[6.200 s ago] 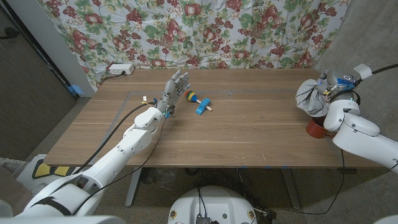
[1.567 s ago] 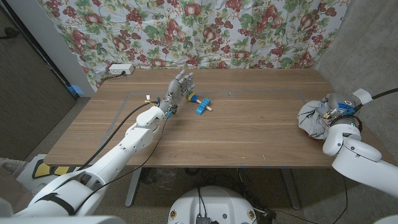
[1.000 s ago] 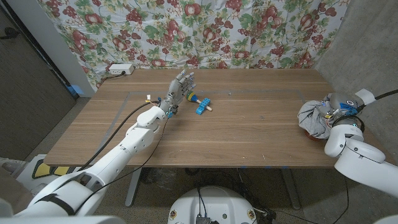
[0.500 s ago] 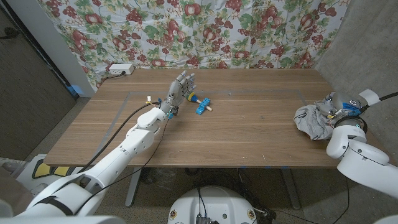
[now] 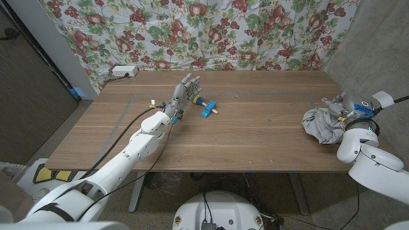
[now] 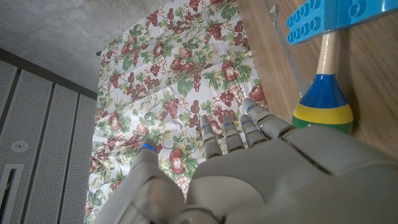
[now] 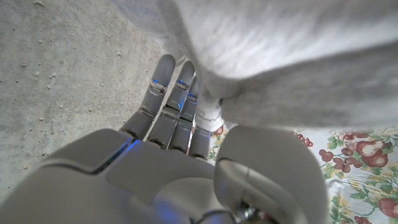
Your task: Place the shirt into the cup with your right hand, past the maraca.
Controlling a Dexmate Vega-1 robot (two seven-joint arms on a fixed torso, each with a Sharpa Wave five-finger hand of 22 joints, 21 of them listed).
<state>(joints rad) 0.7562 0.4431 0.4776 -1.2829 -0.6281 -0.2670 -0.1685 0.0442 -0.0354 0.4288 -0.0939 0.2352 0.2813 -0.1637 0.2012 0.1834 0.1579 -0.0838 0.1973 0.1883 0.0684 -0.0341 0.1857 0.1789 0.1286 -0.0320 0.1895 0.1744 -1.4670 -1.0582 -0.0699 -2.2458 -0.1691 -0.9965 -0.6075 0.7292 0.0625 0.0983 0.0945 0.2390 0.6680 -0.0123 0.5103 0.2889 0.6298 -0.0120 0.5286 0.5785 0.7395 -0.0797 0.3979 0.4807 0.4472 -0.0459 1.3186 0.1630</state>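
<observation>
Shirt (image 5: pixel 323 124) lay bunched at the table's (image 5: pixel 255 134) right edge, well apart from the maraca (image 5: pixel 199 100). Cup not discernible; judged to sit beneath the cloth. Right hand (image 5: pixel 345 108) was at the shirt's far side, fingers (image 7: pixel 177 99) extended against grey fabric; whether it gripped could not be told. Left hand (image 5: pixel 183 91) stood spread, holding nothing, just beside the maraca. Risk: cloth merely draped over the rim could slide off, or a snagged fold could tip the cup on withdrawal.
</observation>
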